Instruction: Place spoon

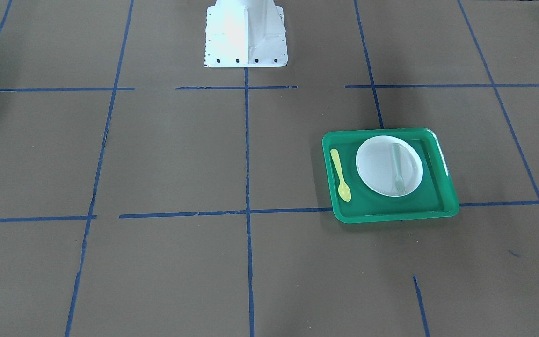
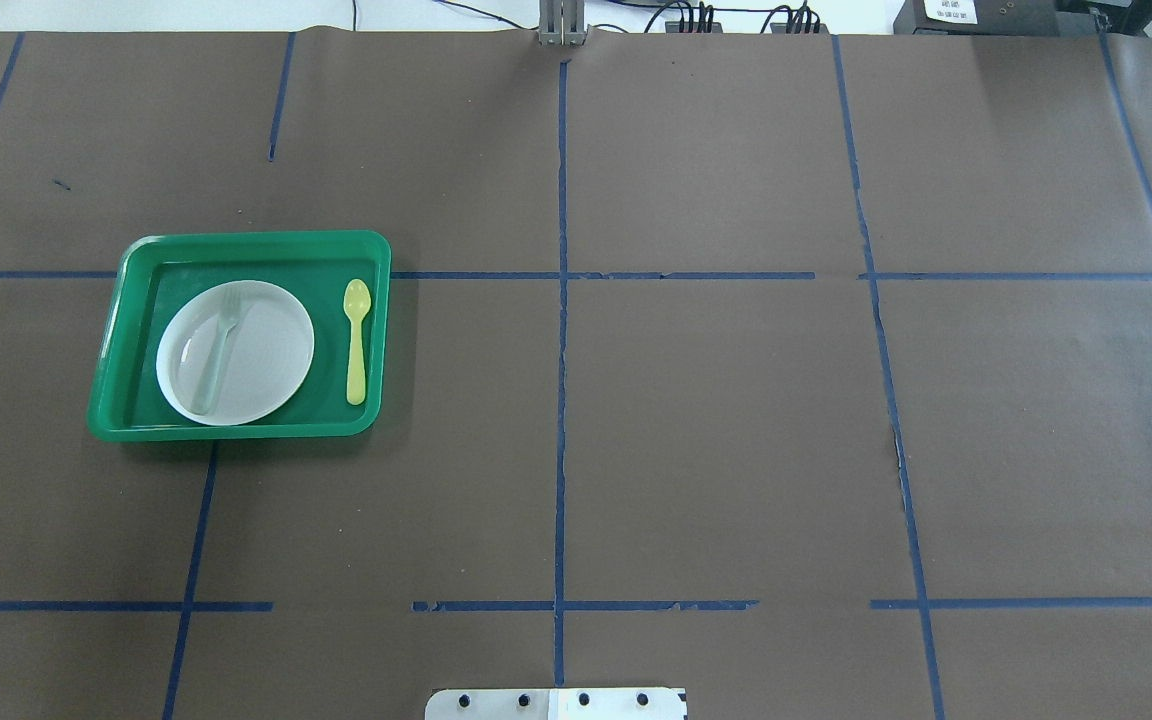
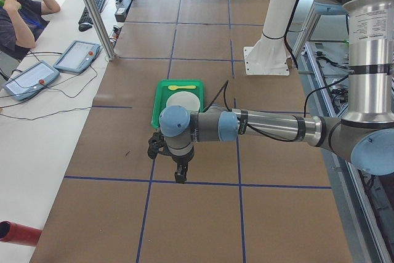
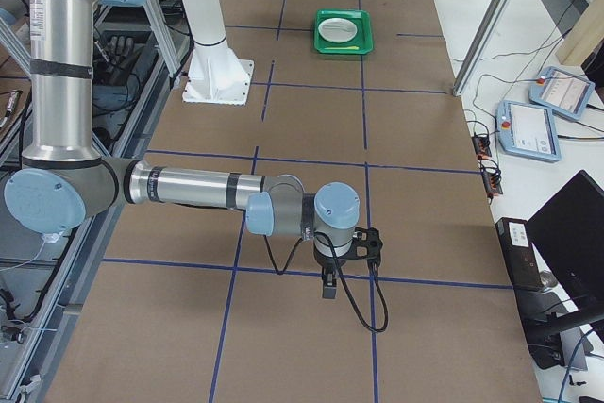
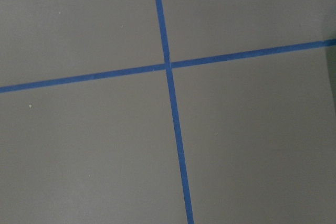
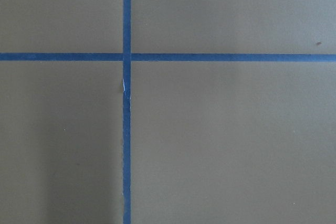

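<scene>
One spoon [image 1: 340,174], one fork [image 1: 397,169], one plate [image 1: 382,154], one tray [image 1: 391,215].
Front: yellow spoon flat on tray floor, just beside plate. Overhead: spoon handle toward me. Side views: my left fingers [image 3: 179,175] and right fingers [image 4: 327,290] hang over tabletop [image 1: 157,154], apart from tray; clenched or released, cannot tell. Wrist views: only tape lines [image 5: 168,66]. Spoon likely light, stiff, slick; I'd pinch mid-handle.
</scene>
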